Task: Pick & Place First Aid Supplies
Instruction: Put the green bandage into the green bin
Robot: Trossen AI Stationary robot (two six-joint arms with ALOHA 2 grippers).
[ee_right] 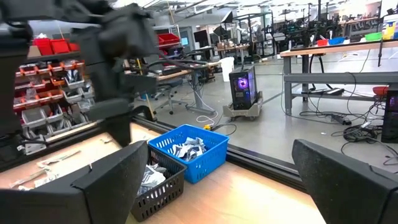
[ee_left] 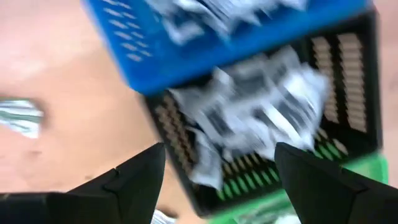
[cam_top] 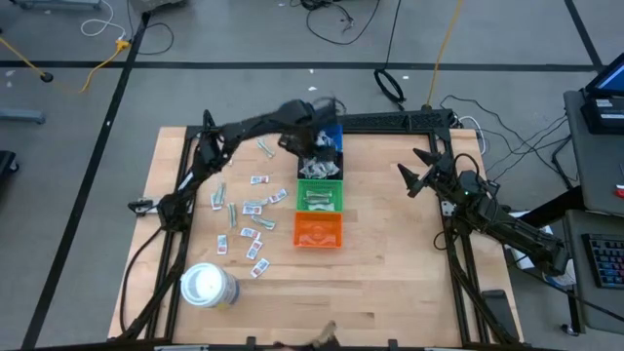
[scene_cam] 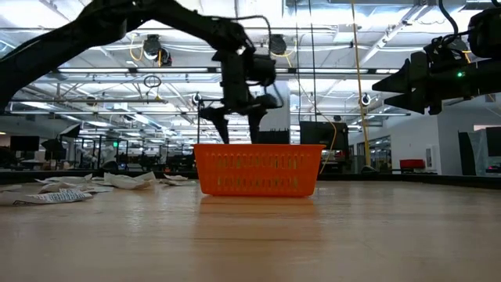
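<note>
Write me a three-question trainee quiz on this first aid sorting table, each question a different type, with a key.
1. True or false: the left hand is above the black bin.
2. Which bin sits at the end of the row, next to the green bin, on the side away from the black one? A) orange B) blue C) yellow
3. Fill in: the loose packets on the table lie on the ______ arm's side of the bins.

Key:
1. True; its fingers stand open above the packets in it.
2. A, the orange bin.
3. Left. The right hand waits open, away from the bins.
</note>
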